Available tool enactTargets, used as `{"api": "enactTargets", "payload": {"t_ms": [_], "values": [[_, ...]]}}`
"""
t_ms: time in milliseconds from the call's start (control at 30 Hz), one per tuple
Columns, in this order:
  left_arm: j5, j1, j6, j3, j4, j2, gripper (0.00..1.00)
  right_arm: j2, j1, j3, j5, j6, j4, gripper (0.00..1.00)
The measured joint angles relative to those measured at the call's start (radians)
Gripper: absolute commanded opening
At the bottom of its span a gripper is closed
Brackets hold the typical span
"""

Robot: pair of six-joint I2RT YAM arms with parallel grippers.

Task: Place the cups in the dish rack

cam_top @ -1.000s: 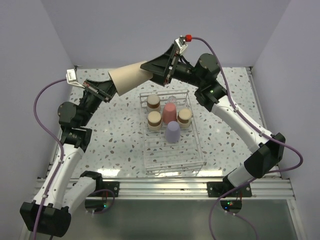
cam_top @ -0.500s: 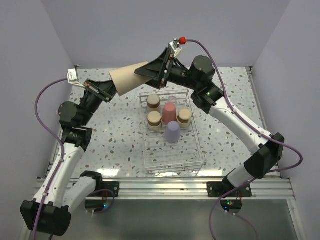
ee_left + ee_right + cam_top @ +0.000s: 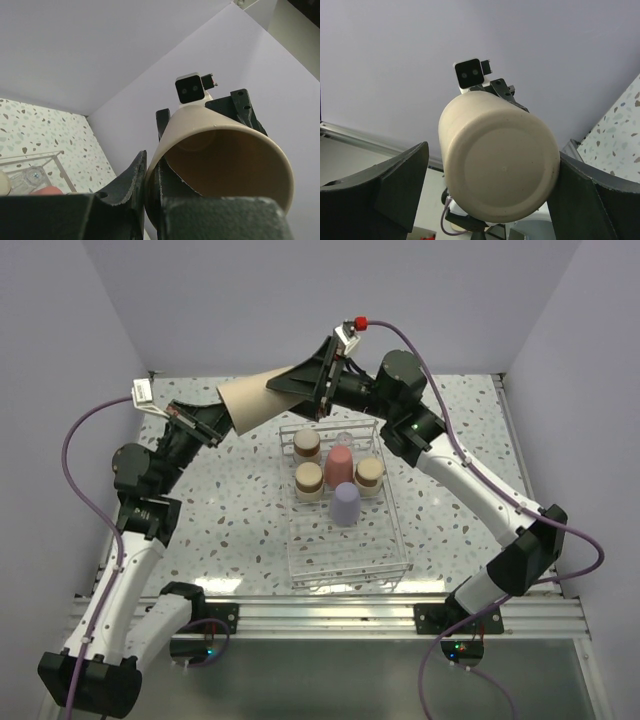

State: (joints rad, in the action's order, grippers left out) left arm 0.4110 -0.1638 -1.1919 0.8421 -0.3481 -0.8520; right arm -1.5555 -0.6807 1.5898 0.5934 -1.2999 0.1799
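Note:
The beige cup (image 3: 255, 397) hangs on its side in the air behind the dish rack (image 3: 396, 530). My left gripper (image 3: 222, 420) is shut on its rim, one finger inside and one outside (image 3: 150, 167). My right gripper (image 3: 287, 388) is open, its jaws on either side of the cup's base (image 3: 500, 165), with a gap at the left finger (image 3: 400, 175). Three brown-grey cups (image 3: 307, 445), a coral-red one (image 3: 339, 466), a lavender one (image 3: 345, 504) and a tiny clear one (image 3: 345, 439) stand upside down in the rack's far half.
The rack's near half (image 3: 345, 555) holds nothing. The speckled table (image 3: 230, 510) is bounded by white walls on three sides. A metal rail (image 3: 330, 615) runs along the front edge by the arm bases.
My right gripper has moved left along the beige cup, so its jaws now sit around the base. The left gripper and the cup have barely moved.

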Motion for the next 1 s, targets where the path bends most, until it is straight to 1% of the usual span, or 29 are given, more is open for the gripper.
{"api": "enactTargets", "payload": {"t_ms": [167, 233, 333, 433, 467, 567, 600, 667, 700, 767, 800, 867, 900, 933, 967, 1000], "values": [[-0.018, 0.004, 0.015, 0.0, 0.005, 0.018, 0.0, -0.024, -0.013, 0.039, -0.002, -0.006, 0.0, 0.93], [-0.021, 0.006, 0.026, 0.001, 0.005, 0.021, 0.0, -0.028, -0.018, 0.048, -0.007, -0.005, 0.0, 0.91], [-0.021, 0.006, 0.034, 0.005, 0.006, 0.022, 0.0, -0.029, -0.023, 0.05, -0.017, -0.003, -0.001, 0.82], [-0.021, 0.006, 0.041, 0.008, 0.005, 0.022, 0.0, -0.03, -0.025, 0.05, -0.026, -0.002, -0.003, 0.69], [-0.022, 0.006, 0.045, 0.01, 0.006, 0.022, 0.0, -0.031, -0.025, 0.05, -0.026, -0.003, -0.002, 0.59], [-0.027, 0.007, 0.058, 0.014, 0.01, 0.022, 0.0, -0.042, -0.025, 0.063, -0.026, -0.008, 0.0, 0.4], [-0.03, 0.007, 0.062, 0.016, 0.013, 0.022, 0.0, -0.045, -0.025, 0.067, -0.026, -0.009, 0.0, 0.31], [-0.033, 0.007, 0.076, 0.024, 0.025, 0.022, 0.01, -0.049, -0.025, 0.074, -0.025, -0.008, -0.002, 0.24], [-0.034, 0.007, 0.085, 0.032, 0.035, 0.021, 0.1, -0.054, -0.025, 0.081, -0.024, -0.008, -0.002, 0.18], [-0.04, 0.007, 0.109, 0.053, 0.062, 0.021, 0.2, -0.061, -0.026, 0.097, -0.022, -0.007, -0.006, 0.15], [-0.041, 0.007, 0.133, 0.069, 0.085, 0.02, 0.29, -0.062, -0.026, 0.107, -0.021, -0.002, -0.019, 0.12], [-0.037, 0.006, 0.193, 0.106, 0.149, 0.016, 0.41, -0.062, -0.03, 0.129, -0.019, 0.022, -0.052, 0.06], [-0.036, 0.006, 0.229, 0.13, 0.197, 0.012, 0.52, -0.062, -0.032, 0.137, -0.019, 0.035, -0.066, 0.04], [-0.036, 0.006, 0.251, 0.145, 0.231, 0.01, 0.58, -0.061, -0.032, 0.142, -0.019, 0.049, -0.083, 0.0], [-0.039, 0.006, 0.283, 0.165, 0.284, 0.01, 0.64, -0.061, -0.032, 0.148, -0.014, 0.059, -0.101, 0.0], [-0.045, 0.006, 0.317, 0.179, 0.332, 0.01, 0.76, -0.059, -0.028, 0.15, -0.013, 0.071, -0.117, 0.0]]}}
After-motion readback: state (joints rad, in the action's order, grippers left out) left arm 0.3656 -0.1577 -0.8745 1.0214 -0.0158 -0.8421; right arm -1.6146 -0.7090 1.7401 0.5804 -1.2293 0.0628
